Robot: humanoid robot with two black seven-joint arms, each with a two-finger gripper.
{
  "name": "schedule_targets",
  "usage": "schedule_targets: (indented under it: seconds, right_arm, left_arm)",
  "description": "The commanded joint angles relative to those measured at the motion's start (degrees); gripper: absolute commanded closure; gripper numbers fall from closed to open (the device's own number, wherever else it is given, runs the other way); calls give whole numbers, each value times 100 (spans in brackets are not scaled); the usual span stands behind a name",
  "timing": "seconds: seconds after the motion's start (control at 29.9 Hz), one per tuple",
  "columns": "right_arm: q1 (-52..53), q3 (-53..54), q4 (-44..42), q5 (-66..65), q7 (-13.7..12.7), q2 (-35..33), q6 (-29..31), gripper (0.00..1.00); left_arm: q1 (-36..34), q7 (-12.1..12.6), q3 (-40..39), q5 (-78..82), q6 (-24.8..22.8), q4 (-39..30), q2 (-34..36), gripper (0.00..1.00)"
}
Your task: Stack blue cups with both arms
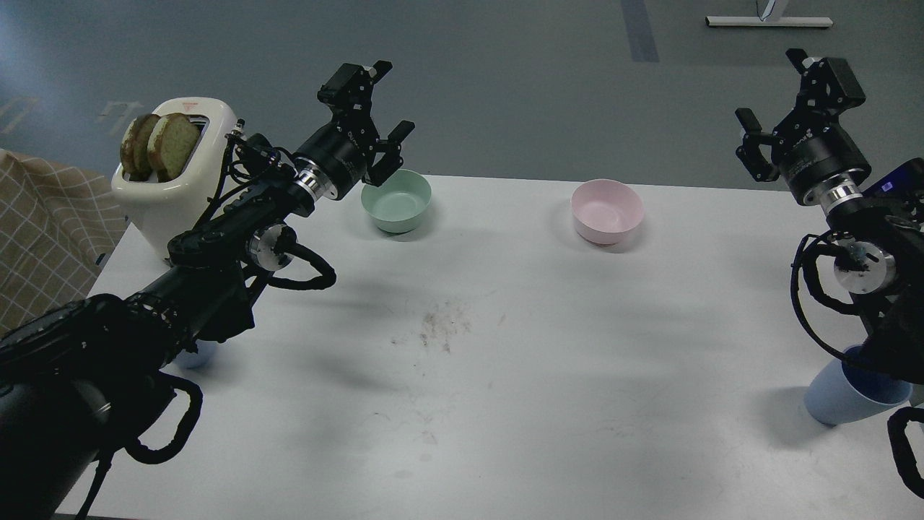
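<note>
Across the white bench (505,375) two black arms are raised, the left arm (216,245) entering over the left edge and the right arm (866,245) over the right edge. At the far left corner a cream toaster (180,173) is seen with two slices of bread (159,143) standing in it. Along the far edge a green bowl (396,200) and a pink bowl (607,210) are set well apart. One blue cup (848,397) is found upright at the right edge, partly hidden by the right arm; the other blue cup (193,355) is barely seen under the left arm near the left edge. Fingers are spread apart and empty on both the left gripper (386,108) and the right gripper (772,90).
</note>
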Motion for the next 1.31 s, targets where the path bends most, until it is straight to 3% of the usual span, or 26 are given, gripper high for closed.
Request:
schedule_targets:
  seconds: [0.0, 1.27]
  right_arm:
    - [-9, -1, -6, 94, 0, 23, 0, 0]
    - [-35, 8, 11, 94, 0, -3, 0, 0]
  left_arm:
    - [-11, 1, 2, 1, 0, -18, 6, 2]
    - [-257, 1, 98, 115, 0, -36, -29, 2]
